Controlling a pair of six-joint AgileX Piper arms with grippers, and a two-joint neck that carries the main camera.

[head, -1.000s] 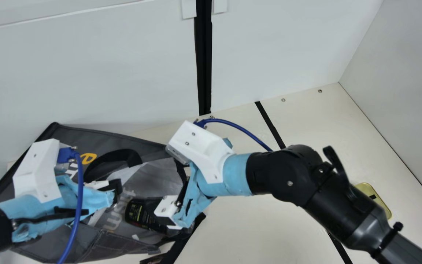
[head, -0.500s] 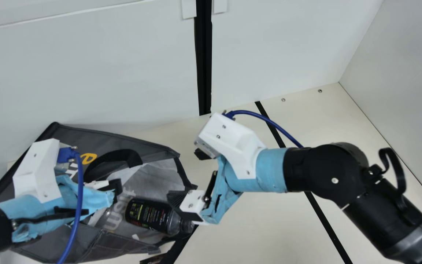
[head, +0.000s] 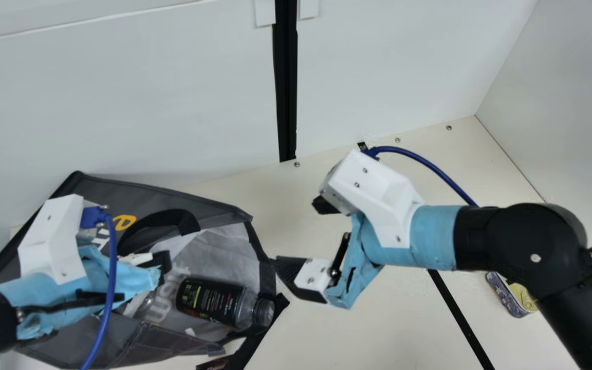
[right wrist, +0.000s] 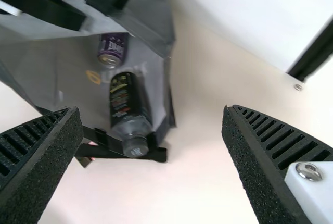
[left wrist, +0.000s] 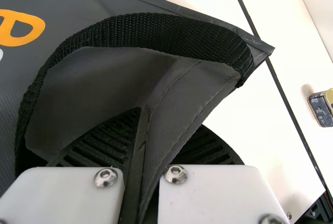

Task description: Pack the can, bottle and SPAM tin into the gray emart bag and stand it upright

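Note:
The gray emart bag (head: 162,187) lies on its side with its mouth facing right. My left gripper (head: 161,268) is at its upper panel; the left wrist view has this gripper (left wrist: 141,146) shut on the bag's edge below a black handle. Inside the mouth lies the bottle (head: 211,301), its cap at the opening. Deeper in, the can (right wrist: 112,48) shows in the right wrist view. Right of the bag, my right gripper (head: 303,237) stands open and apart from the bottle; in its wrist view the gripper (right wrist: 152,113) holds nothing. The SPAM tin (head: 512,295) sits at the right, partly behind the right arm.
White walls (head: 121,103) rise behind and to the right of the cream table (head: 378,329). A black strap (head: 250,349) from the bag lies by its mouth, with a small dark piece (head: 214,364) near the front edge.
My right gripper has drawn away from the bag's mouth toward the right, uncovering the bottle's neck and cap. The left gripper, bag and bottle have kept their places.

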